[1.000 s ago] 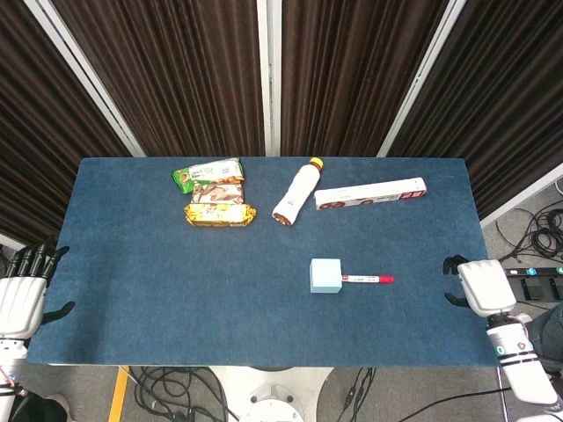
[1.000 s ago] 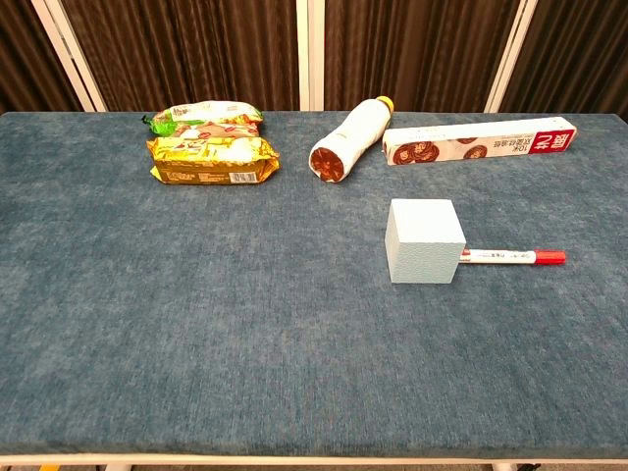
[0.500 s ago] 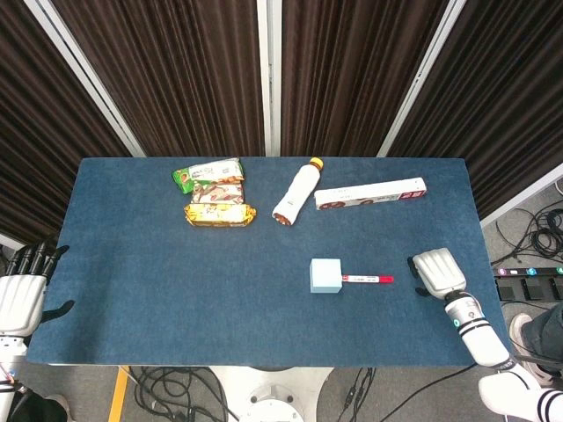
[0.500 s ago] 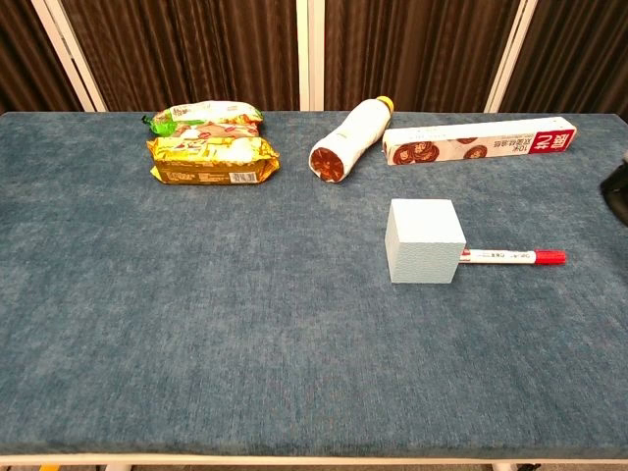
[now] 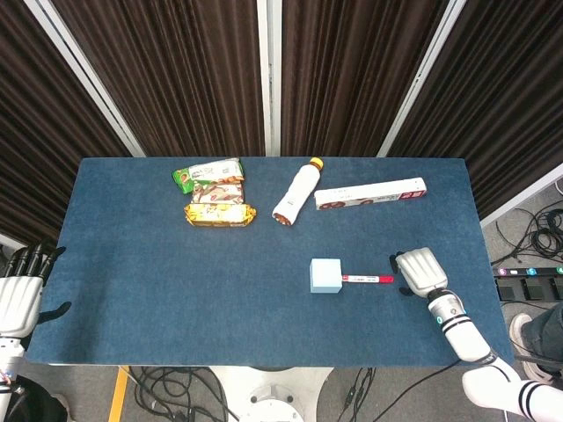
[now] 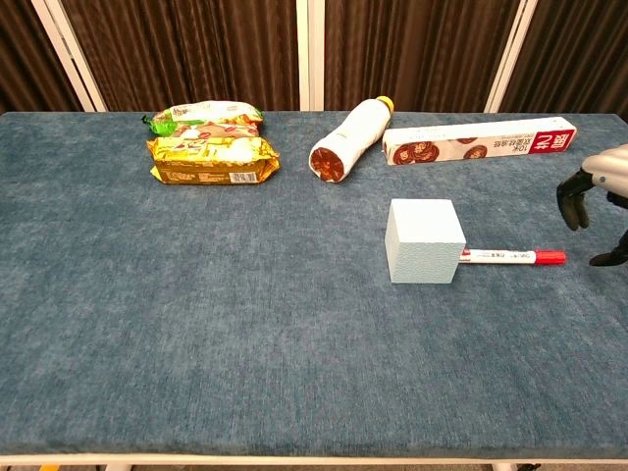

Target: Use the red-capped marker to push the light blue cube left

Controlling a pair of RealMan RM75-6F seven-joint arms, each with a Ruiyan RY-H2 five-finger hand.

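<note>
The right hand [image 5: 420, 271] hovers just beside the red cap of the marker [image 5: 367, 280], apart from it, fingers spread and curled downward, holding nothing; in the chest view the same hand [image 6: 597, 201] enters at the right border with its dark fingertips [image 6: 572, 211] pointing at the worktop [image 5: 132, 264]. The marker lies flat, its white barrel pointing left and its tip touching the right face of the cube [image 5: 325, 275], which sits right of the worktop's middle, nearer the front edge than the back. Left of the cube the blue cloth is bare all the way to the left edge. Behind the cube, well apart, a bottle [image 5: 296, 192] lies on its side with a long narrow box [image 5: 370, 194] just to its right, near the back edge. Farther left along the back, a stack of snack packets [image 5: 214, 191] rests. The left hand [image 5: 19, 291] hangs off the worktop's left front corner, fingers apart and empty.
</note>
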